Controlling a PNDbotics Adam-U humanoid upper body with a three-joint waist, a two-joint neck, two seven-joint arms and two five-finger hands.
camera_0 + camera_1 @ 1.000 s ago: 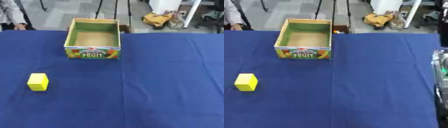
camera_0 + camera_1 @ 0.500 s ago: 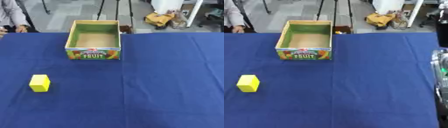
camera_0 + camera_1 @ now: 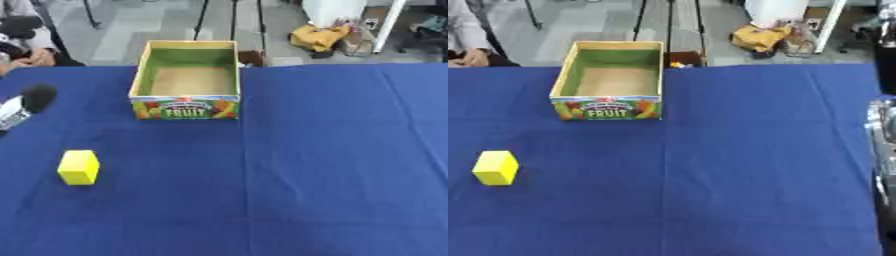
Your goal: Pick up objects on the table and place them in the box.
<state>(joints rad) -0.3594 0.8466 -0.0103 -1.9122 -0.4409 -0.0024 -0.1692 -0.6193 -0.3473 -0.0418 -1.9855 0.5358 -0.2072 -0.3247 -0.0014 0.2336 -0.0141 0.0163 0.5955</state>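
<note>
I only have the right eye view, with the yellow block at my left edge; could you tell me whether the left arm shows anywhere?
Observer: Yes. In the left eye view a black and silver part of the left arm reaches in from the left edge, about level with the front wall of the box. I cannot make out its fingers.
Operator: Thank you. Is it touching the block?
Observer: No. The yellow block stands apart from it on the blue table, nearer the camera and a little to the right of the arm's black tip.
</note>
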